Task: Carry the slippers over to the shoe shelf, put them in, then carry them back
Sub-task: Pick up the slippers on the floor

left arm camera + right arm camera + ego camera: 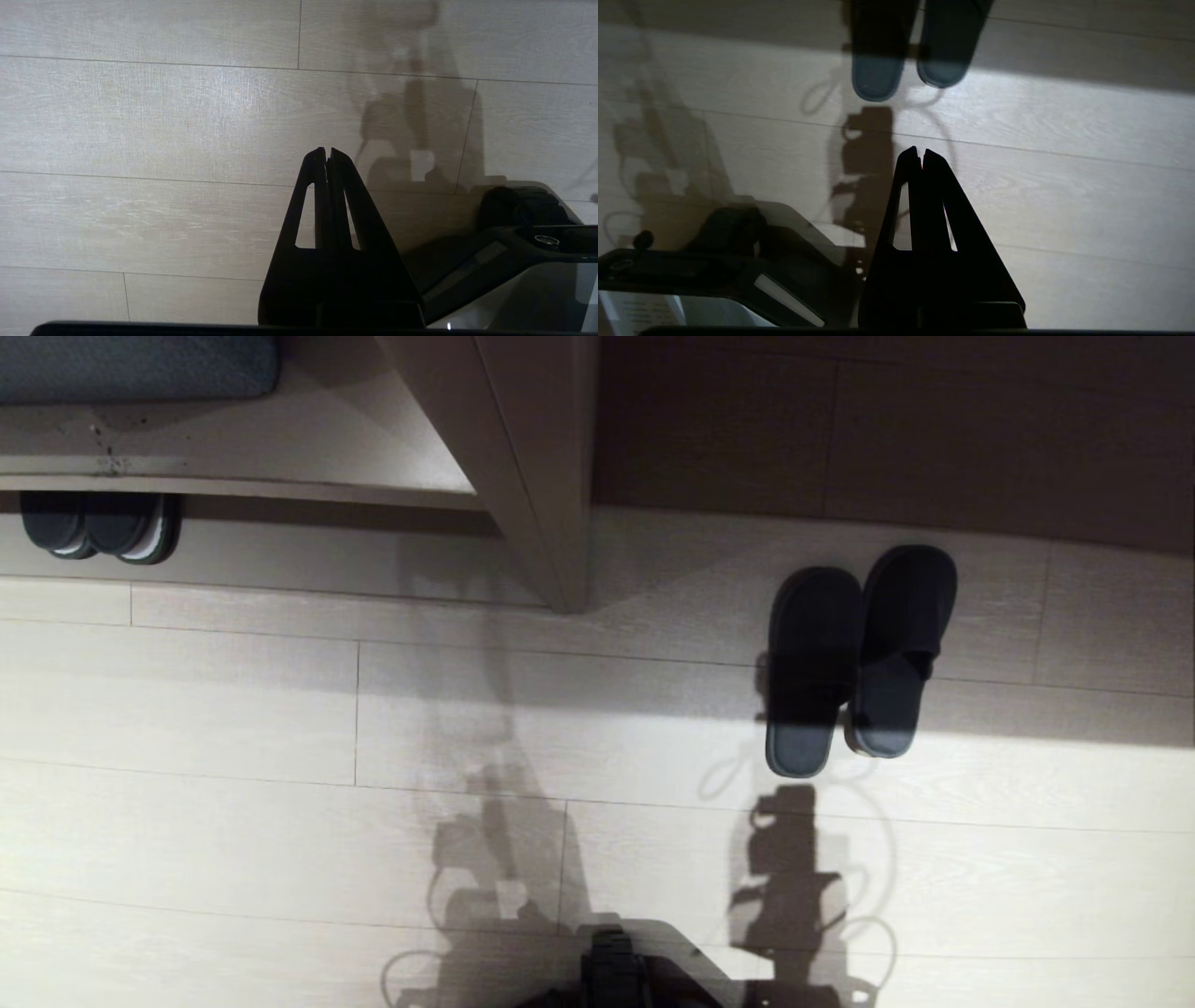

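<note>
Task barely begun, by the look of it: nothing carried yet, every step left. Pale wood-plank floor (pixel 233 709) across most of the head view, darker boards beyond, robot shadows over it. Beige shoe shelf (pixel 523 457) at upper left, a second dark pair with pale sole rims (pixel 98 527) on the floor below its edge. Slippers (pixel 854 658) side by side on the floor at right, well apart from the shelf. Right claw (pixel 920 151) closed, empty, aimed toward them, short of the heels. Left claw (pixel 327 151) closed, empty, above bare floor.

Head view steeply down on floor (pixel 233 709), wrist views sharing it
</note>
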You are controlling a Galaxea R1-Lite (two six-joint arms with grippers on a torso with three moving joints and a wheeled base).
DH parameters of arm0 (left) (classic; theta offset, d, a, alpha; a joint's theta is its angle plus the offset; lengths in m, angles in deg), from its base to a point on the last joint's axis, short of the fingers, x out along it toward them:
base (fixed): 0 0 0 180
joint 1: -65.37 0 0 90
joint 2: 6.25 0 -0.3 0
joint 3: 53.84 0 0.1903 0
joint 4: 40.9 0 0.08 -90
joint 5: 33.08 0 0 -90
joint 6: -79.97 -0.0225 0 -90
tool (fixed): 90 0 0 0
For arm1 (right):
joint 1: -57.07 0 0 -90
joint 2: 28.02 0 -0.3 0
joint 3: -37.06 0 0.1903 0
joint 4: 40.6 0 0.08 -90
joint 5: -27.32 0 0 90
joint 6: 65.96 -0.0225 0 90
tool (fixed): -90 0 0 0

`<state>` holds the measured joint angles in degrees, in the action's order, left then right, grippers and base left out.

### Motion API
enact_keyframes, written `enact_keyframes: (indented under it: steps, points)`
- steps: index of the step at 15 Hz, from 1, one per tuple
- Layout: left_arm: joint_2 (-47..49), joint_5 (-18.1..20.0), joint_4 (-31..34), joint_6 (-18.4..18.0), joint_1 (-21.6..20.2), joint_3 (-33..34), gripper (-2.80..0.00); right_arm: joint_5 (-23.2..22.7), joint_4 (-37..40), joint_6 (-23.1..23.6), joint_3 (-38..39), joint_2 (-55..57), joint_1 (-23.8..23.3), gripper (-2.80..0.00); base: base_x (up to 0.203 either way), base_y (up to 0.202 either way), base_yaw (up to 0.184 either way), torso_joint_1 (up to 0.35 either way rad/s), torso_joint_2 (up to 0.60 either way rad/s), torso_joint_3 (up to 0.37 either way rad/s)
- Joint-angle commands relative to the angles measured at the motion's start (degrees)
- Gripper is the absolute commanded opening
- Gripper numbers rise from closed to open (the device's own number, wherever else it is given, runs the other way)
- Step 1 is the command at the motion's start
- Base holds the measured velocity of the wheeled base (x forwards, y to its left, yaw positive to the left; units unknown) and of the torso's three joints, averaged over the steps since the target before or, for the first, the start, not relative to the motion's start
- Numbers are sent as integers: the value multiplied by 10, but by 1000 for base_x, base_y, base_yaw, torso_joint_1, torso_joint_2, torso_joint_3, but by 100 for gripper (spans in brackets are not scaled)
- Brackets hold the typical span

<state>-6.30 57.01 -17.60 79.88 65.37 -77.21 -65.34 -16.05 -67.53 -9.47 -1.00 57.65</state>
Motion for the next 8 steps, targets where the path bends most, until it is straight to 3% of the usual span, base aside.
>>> enact_keyframes:
  steps: [1,4,8]
  points:
    - [0,0,0,0,0,0,-280,-16,-58,3,-34,171,6,-280,0,0,0,0,0,0]
    - [0,0,0,0,0,0,-280,-43,-202,27,-76,360,15,-280,0,0,0,0,0,0]
    - [0,0,0,0,0,0,-280,-54,-306,130,-89,536,20,-280,0,0,0,0,0,0]
